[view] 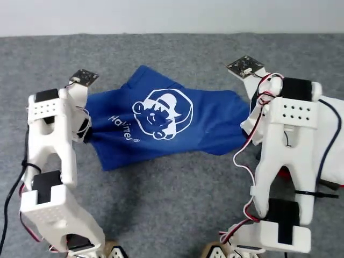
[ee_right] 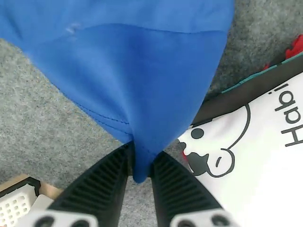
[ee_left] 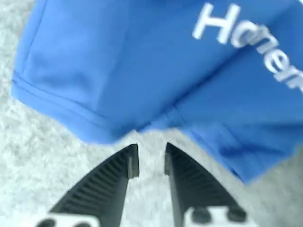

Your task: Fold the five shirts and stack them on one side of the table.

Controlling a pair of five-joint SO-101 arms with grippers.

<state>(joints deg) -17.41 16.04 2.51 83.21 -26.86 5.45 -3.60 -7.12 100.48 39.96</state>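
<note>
A blue shirt (view: 161, 123) with a white cartoon print lies partly folded across the middle of the grey table. My right gripper (ee_right: 141, 163) is shut on a corner of the blue shirt (ee_right: 132, 71), at the shirt's right end in the high view. My left gripper (ee_left: 150, 158) stands narrowly open just short of the blue shirt's (ee_left: 165, 71) hem, with bare grey surface between its fingers. In the high view the left gripper (view: 84, 130) sits at the shirt's left edge.
A white shirt (ee_right: 255, 156) with a black cartoon print lies on top of dark, teal and red cloth beside the right gripper. That pile (view: 336, 123) sits at the table's right edge under the right arm. Grey felt (view: 172, 199) stretches in front of the blue shirt.
</note>
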